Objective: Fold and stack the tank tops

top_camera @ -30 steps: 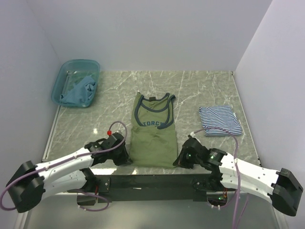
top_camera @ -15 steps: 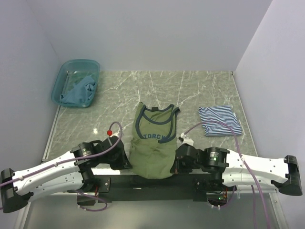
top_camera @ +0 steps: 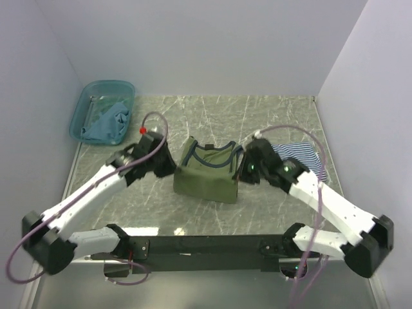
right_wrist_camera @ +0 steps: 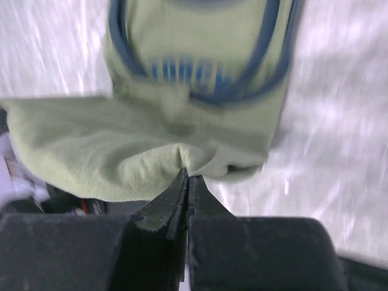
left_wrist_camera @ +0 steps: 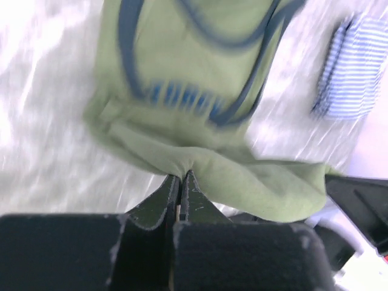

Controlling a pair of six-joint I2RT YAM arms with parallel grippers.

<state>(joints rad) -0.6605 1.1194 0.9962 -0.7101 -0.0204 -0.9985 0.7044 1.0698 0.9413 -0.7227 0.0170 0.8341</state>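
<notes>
Held by its hem: the olive tank top point(top_camera: 207, 183)

It hangs doubled over above the middle of the table point(top_camera: 270, 116). The left gripper point(left_wrist_camera: 182, 180) and right gripper point(right_wrist_camera: 186, 177) each clamp its hem. The striped tank top point(top_camera: 302, 158) lies near the right edge. The teal tank top point(top_camera: 106, 122) sits in the basin point(top_camera: 90, 96), far left corner.

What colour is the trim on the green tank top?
Dark navy blue. The trim of the olive tank top shows best in the right wrist view.
</notes>
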